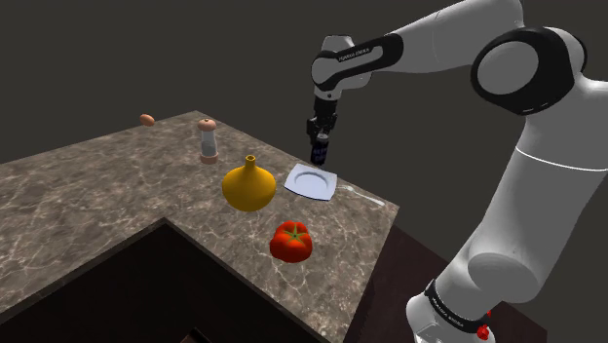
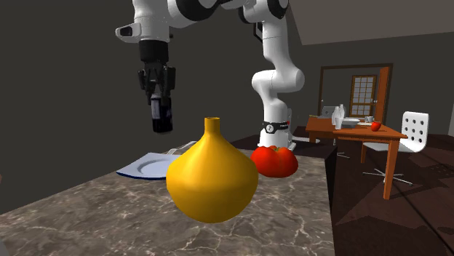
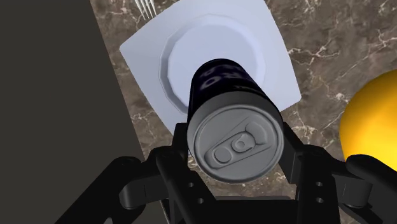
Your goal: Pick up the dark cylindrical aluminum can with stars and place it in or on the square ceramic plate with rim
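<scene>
Tool: clenched on the dark can, up in the air.
Can position: upright, above the white square plate, not touching it.
Plate position: on the counter, near the yellow vase.

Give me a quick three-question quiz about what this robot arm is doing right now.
1. True or false: the gripper is shut on the dark can.
2. The can hangs over which thing? A) the white square plate B) the yellow vase C) the red tomato
3. Fill in: the tines poking out past the plate's edge belong to a ____.
Key: 1 true; 2 A; 3 fork.
</scene>
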